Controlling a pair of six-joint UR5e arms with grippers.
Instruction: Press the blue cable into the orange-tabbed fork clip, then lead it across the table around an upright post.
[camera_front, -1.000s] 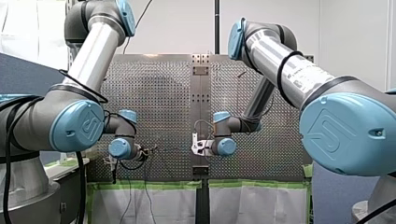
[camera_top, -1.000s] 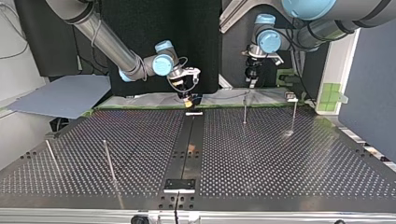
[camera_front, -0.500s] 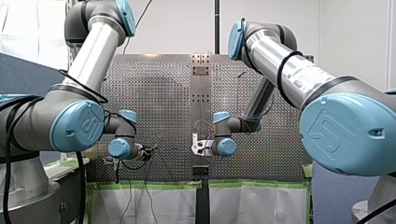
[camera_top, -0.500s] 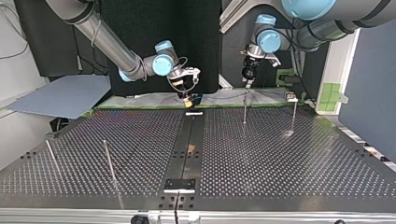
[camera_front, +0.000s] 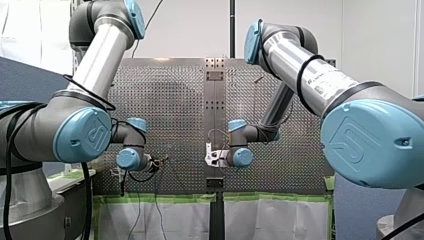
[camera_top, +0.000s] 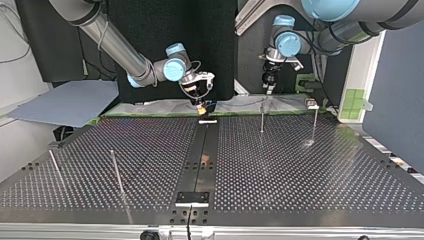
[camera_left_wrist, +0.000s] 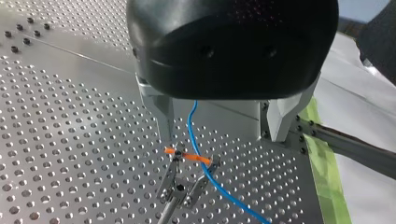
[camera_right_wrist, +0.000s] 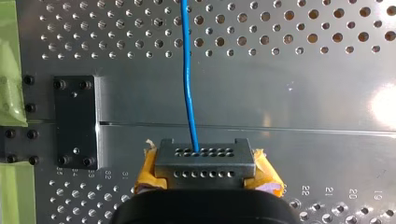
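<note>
blue cable (camera_left_wrist: 190, 133) sat between the prongs of the orange-tabbed fork clip (camera_left_wrist: 186, 173)
my left hand (camera_left_wrist: 223, 133) hung wide open above it, my right hand (camera_right_wrist: 205, 164) was gripping a grey block on the cable further along

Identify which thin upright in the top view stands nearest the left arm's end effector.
The upright just right of the centre strip, directly below my left end effector; the others stand farther off.

A pale wall (camera_front: 190, 30) rises behind the perforated table (camera_top: 300, 165), with a dark backdrop (camera_top: 215, 40) opposite.
</note>
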